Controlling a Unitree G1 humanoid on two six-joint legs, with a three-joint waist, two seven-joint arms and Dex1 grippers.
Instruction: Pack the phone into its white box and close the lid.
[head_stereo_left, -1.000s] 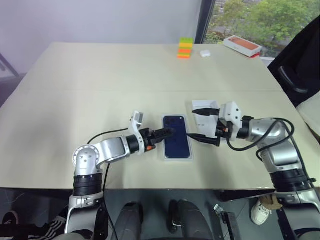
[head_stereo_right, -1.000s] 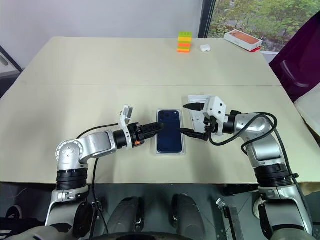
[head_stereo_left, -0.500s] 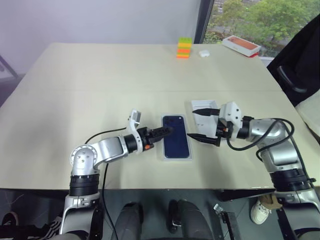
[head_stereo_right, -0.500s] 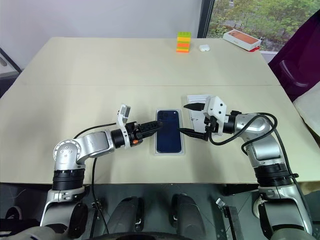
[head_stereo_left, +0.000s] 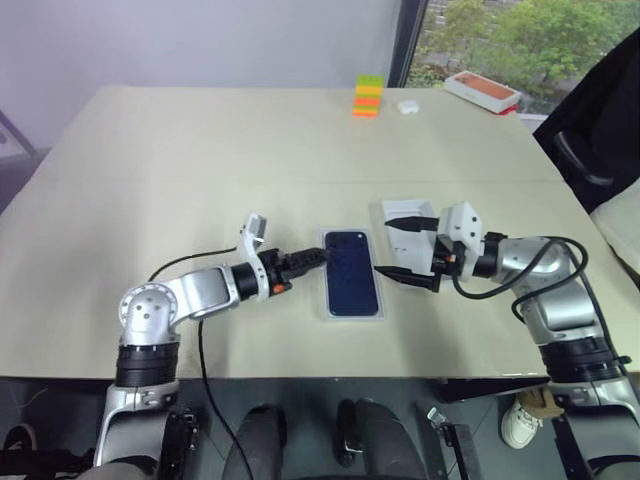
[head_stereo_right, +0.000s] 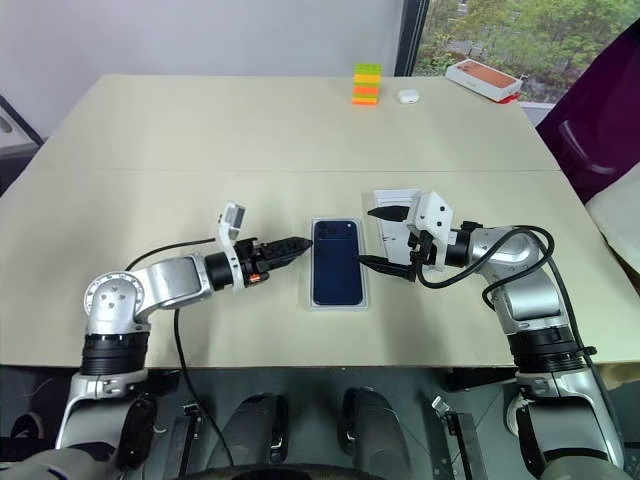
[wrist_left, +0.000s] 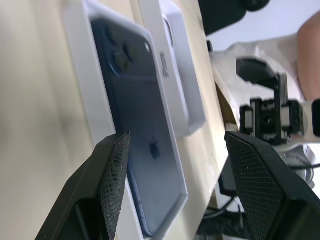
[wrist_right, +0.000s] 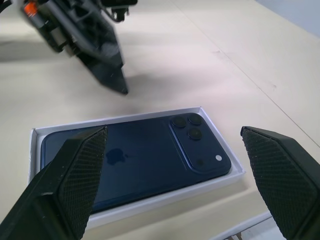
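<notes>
Phone in white box — lid beside

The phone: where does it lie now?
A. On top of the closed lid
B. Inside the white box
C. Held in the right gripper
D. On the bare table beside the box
B: the phone lies flat inside the white box, whose rim surrounds it.

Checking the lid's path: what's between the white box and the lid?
Bare tabletop; the lower finger of the right end effector pokes over that gap, in the left eye view.
</notes>
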